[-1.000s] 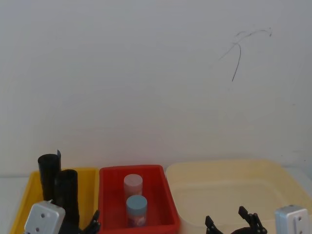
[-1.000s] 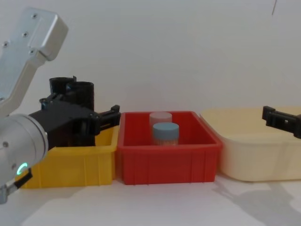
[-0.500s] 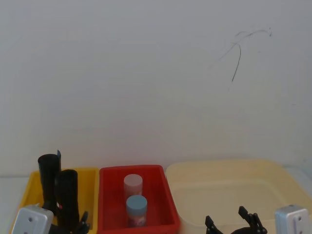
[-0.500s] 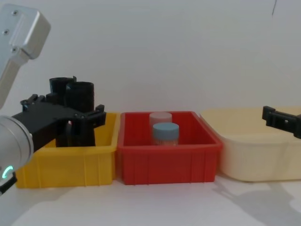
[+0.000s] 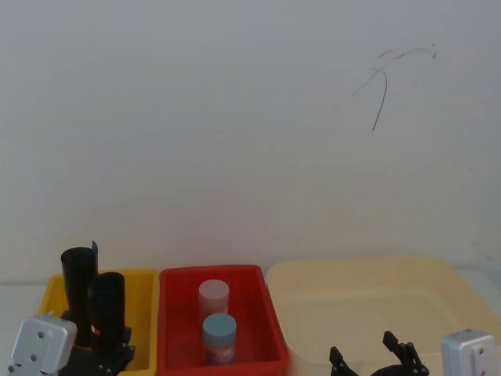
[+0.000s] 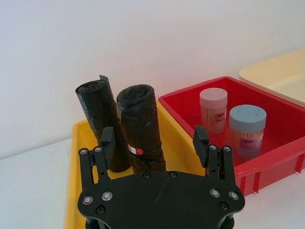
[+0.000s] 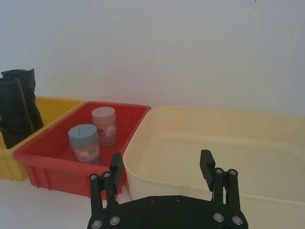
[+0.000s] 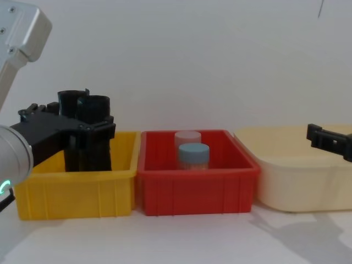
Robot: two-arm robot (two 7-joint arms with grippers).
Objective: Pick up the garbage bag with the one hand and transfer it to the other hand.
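Observation:
The garbage bag (image 6: 141,129), a thick matte black roll, stands upright in the yellow bin (image 6: 171,143); it also shows in the head view (image 5: 107,305) and the chest view (image 8: 94,137). A slimmer black roll (image 6: 100,119) with a notched rim stands right beside it. My left gripper (image 6: 153,140) is open on the near side of the bin, facing the thick roll, with nothing between its fingers (image 8: 104,130). My right gripper (image 7: 161,163) hangs open and empty in front of the cream tub (image 7: 238,143); it also shows in the chest view (image 8: 329,140).
A red bin (image 8: 195,187) in the middle holds a pink-lidded jar (image 6: 213,109) and a blue-lidded jar (image 6: 247,126). The large cream tub (image 8: 297,176) stands at the right. A white wall closes off the back.
My left gripper has moved left, from near the red bin's edge to in front of the black rolls. The right gripper has stayed still.

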